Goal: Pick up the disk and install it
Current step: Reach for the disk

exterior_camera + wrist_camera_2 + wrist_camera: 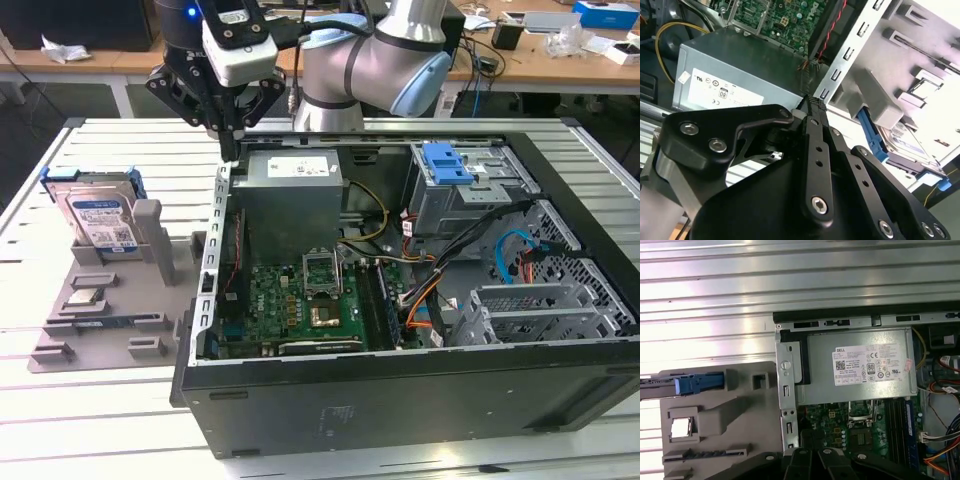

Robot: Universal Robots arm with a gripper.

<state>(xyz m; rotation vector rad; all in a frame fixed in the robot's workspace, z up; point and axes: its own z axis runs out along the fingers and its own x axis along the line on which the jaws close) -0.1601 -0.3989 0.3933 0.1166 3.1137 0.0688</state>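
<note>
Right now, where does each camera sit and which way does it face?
Exterior view: raised, faces the open black computer case; silver robot arm and black hand at its far side.
First wrist view: looks down on the grey metal power supply; hand tips show.
Second wrist view: looks along the hand.
Both wrist views share that supply and the blue-framed silver disk.

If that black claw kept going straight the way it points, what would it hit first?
The gripper would likely hit the case's metal side wall beside the power supply; depth unclear.
</note>
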